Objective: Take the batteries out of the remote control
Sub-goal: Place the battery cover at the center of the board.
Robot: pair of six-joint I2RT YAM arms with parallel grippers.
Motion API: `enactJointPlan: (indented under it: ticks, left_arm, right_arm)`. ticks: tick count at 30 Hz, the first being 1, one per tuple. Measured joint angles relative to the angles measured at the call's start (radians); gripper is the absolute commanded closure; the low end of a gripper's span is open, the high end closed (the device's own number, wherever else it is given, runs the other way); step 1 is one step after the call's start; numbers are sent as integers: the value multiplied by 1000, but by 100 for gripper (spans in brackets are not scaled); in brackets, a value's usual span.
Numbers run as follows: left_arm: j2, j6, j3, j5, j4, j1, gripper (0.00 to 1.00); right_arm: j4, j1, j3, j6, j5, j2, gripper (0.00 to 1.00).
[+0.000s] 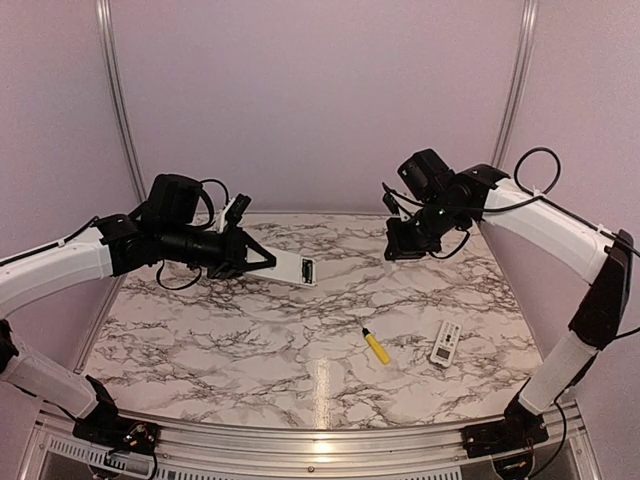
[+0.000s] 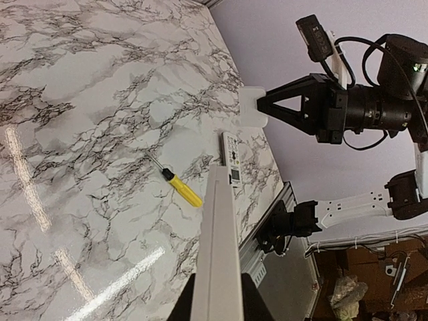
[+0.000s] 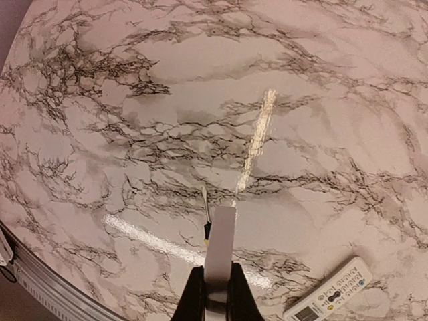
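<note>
My left gripper [image 1: 268,262] is shut on a long white remote [image 1: 300,268] and holds it above the table's left half. A dark open slot [image 1: 309,270] shows near the remote's free end; I cannot make out batteries in it. In the left wrist view the remote [image 2: 221,234] runs up from between the jaws [image 2: 217,291]. My right gripper [image 1: 402,248] hovers at the back right, shut on a small flat pale cover plate [image 3: 219,241]. The plate also shows in the left wrist view [image 2: 251,107]. No loose batteries are in view.
A yellow-handled screwdriver [image 1: 376,345] lies on the marble table [image 1: 200,330], front right of centre. A second small white remote with buttons and a display [image 1: 446,343] lies just right of it. Purple walls stand behind and beside the table; a metal rail runs along the near edge.
</note>
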Motion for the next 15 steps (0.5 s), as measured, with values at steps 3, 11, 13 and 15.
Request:
enactJointPlan:
  ticks: [3,11,13,15]
  left_arm:
    - [-13,6,0,-13,-20,0,100]
    - [-35,16,0,-42,-58,2,100]
    - [-38,19,0,-50,-67,2,100]
    - [-41,22,0,-59,-74,2,100]
  right_arm:
    - [-25,0,13,-26,57,30,100]
    - [-59,-22,27,-94,163,120,100]
    - [-65,-29,27,-111,181,150,100]
    - [-69,-35,27,-127,197,180,100]
